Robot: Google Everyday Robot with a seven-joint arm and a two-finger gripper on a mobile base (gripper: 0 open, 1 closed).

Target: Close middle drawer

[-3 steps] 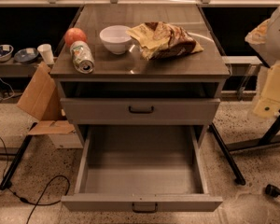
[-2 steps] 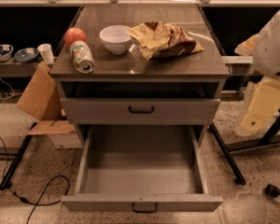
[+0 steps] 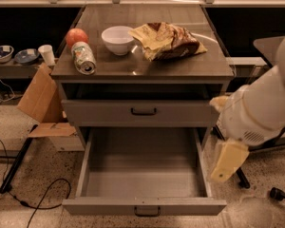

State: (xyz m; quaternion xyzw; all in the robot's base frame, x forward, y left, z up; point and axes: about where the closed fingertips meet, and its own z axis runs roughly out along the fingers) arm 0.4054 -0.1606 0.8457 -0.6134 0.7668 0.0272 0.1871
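Found the middle drawer (image 3: 143,172) pulled fully out beneath the counter's (image 3: 190,63) front edge. Spotted the gripper (image 3: 227,161) low off the front-right corner, just beside the drawer's right wall and short of its front; it is open. Risks pushing from that 1 side, skewing and jamming the slide. Slamming could roll the can (image 3: 84,57) off the front-left corner.

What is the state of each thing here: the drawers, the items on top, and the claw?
middle drawer: pulled far out, tray empty
upper drawer: shut
can: lying on its side
bowl: upright
snack bag: crumpled, lying flat
claw: pointing down beside the middle drawer's right wall
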